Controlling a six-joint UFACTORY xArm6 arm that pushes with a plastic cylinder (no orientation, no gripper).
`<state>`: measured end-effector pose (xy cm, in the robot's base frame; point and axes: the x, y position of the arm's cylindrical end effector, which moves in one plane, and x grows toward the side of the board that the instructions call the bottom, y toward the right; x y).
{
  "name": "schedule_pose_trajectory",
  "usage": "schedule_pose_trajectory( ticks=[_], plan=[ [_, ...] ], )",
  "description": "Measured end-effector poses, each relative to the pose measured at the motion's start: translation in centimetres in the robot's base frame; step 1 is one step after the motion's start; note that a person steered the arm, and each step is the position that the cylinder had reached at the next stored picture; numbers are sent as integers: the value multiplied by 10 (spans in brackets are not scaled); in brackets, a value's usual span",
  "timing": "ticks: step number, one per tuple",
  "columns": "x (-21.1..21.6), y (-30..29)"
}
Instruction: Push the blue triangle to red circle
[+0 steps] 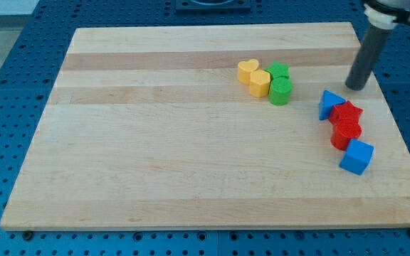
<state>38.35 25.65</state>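
While the blue triangle (328, 104) sits near the board's right edge, it touches a red block (348, 112) on its right side. Just below lies a second red block (346, 133); which is the circle I cannot tell. A blue cube (356, 156) follows lower. My tip (356, 87) stands above and right of the triangle, near but apart. It is a plain rod, holding nothing. A yellow heart, a yellow hexagon and two green blocks (280, 84) cluster further left on the wooden board (155, 142).

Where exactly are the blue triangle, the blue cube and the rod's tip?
blue triangle (328, 104): camera view, its top face.
blue cube (356, 157): camera view, its front face.
my tip (354, 87): camera view, the rod's very lower end.
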Motion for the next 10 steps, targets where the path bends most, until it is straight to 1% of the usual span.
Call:
schedule_pose_trajectory(
  ticks=[1,3,4,5,6,7,8,9,10],
  plan=[
    [21,-5],
    [57,-64],
    [64,-83],
    [54,-75],
    [33,-65],
    [43,-70],
    [64,-82],
    [65,-99],
    [54,-104]
  ],
)
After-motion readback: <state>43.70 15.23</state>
